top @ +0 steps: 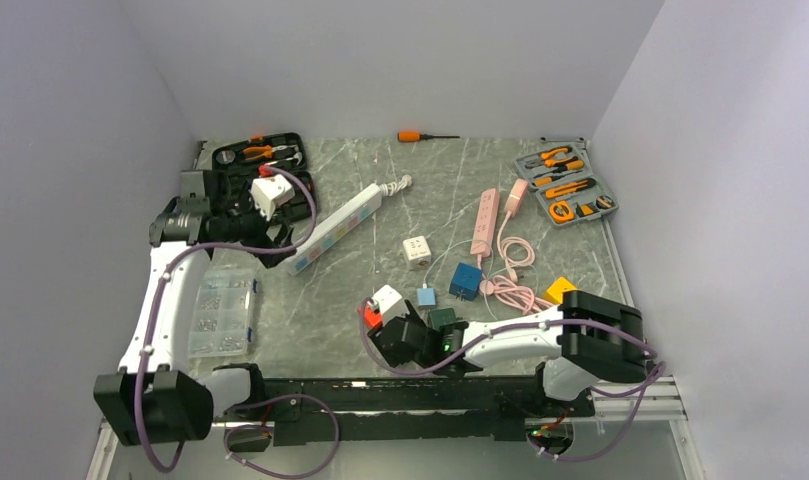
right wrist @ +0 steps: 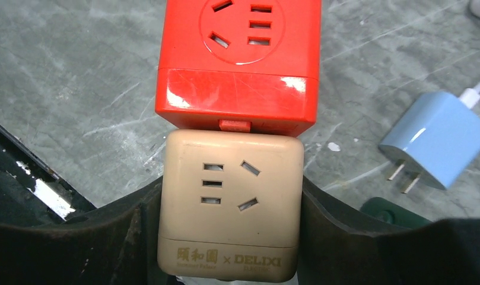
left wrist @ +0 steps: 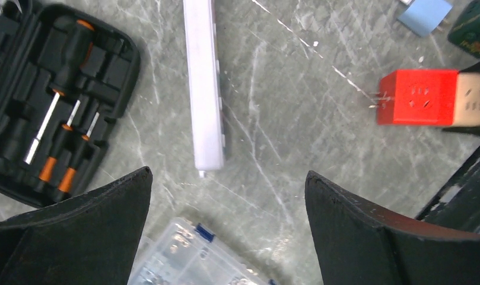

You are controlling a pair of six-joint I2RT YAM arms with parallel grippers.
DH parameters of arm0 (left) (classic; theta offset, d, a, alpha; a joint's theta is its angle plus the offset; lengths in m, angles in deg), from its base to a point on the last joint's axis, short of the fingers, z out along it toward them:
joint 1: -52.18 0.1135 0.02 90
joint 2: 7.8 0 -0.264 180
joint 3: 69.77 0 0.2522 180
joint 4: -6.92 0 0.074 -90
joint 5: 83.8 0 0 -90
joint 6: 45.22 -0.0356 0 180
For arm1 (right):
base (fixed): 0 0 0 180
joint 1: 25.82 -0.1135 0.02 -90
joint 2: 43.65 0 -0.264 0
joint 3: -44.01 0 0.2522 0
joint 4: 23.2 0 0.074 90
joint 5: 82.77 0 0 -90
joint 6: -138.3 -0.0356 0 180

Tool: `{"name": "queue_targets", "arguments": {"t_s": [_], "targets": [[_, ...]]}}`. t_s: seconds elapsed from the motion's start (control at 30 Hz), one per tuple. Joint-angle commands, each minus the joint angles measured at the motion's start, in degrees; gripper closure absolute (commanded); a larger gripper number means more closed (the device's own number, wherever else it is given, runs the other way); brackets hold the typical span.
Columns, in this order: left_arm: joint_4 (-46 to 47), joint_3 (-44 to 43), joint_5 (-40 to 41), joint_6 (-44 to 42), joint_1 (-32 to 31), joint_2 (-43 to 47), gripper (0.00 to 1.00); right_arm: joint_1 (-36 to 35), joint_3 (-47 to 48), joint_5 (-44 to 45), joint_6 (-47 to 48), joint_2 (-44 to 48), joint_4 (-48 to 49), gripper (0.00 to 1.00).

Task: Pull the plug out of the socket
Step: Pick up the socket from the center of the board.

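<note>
A beige cube plug (right wrist: 230,202) sits joined to a red cube socket (right wrist: 237,65), face to face, near the table's front middle. From above the pair shows as the beige cube (top: 387,298) and the red cube (top: 370,315). My right gripper (right wrist: 231,196) has both fingers pressed against the beige cube's sides. The left wrist view shows the red socket (left wrist: 416,97) with bare prongs on its far side. My left gripper (left wrist: 227,178) hangs open over the bare table, at the left (top: 275,235), holding nothing.
A white power strip (top: 335,225), a black tool case (top: 260,160) and a clear parts box (top: 220,310) lie near the left arm. A light blue charger (right wrist: 436,139), a dark blue cube (top: 466,280), a pink strip with cable (top: 485,220) and a grey tool case (top: 565,185) lie right.
</note>
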Motion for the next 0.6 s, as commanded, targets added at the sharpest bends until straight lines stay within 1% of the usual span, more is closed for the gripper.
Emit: {"name": "queue_targets", "arguments": {"t_s": [0.0, 0.07, 0.1, 0.13, 0.17, 0.2, 0.23, 0.37, 0.4, 0.47, 0.57], "targets": [[-5.5, -3.8, -5.4, -13.0, -0.1, -2.5, 0.01, 1.6, 1.8, 1.1, 1.8, 5.9, 1.1, 0.80], [1.2, 1.9, -7.6, -16.0, -0.1, 4.9, 0.01, 2.8, 1.8, -0.5, 1.9, 7.9, 1.0, 0.82], [5.7, 6.8, -8.2, -17.3, -0.4, 8.8, 0.01, 3.5, 1.8, -1.8, 2.0, 8.9, 0.8, 0.84], [9.5, 10.1, -7.6, -18.3, -0.8, 12.6, 0.01, 4.1, 1.9, -3.0, 2.0, 10.1, 0.7, 0.85], [13.1, 12.8, -4.9, -18.6, -1.8, 15.5, 0.01, 5.0, 2.0, -4.3, 2.0, 11.3, 0.6, 0.86], [14.6, 14.2, -3.2, -19.8, -2.8, 17.2, 0.01, 5.8, 2.1, -5.5, 2.1, 12.4, 0.5, 0.87], [13.9, 14.4, -2.4, -22.5, -3.2, 18.0, 0.01, 6.7, 2.2, -7.1, 2.3, 13.5, 0.5, 0.87], [1.5, 10.8, -2.2, -31.6, -7.1, 14.8, 0.01, 11.2, 3.0, -14.5, 2.8, 16.8, 0.9, 0.89], [1.3, 10.8, -1.5, -31.6, -8.2, 14.6, 0.01, 12.2, 3.4, -16.8, 2.8, 17.3, 0.9, 0.89], [4.1, 13.1, -0.7, -31.8, -10.7, 17.2, 0.01, 13.9, 4.7, -21.4, 2.9, 17.8, 0.6, 0.90], [10.8, 21.4, -2.2, -37.1, -14.4, 26.5, 0.00, 15.4, 7.1, -25.7, 3.7, 17.5, -0.9, 0.90]]}}
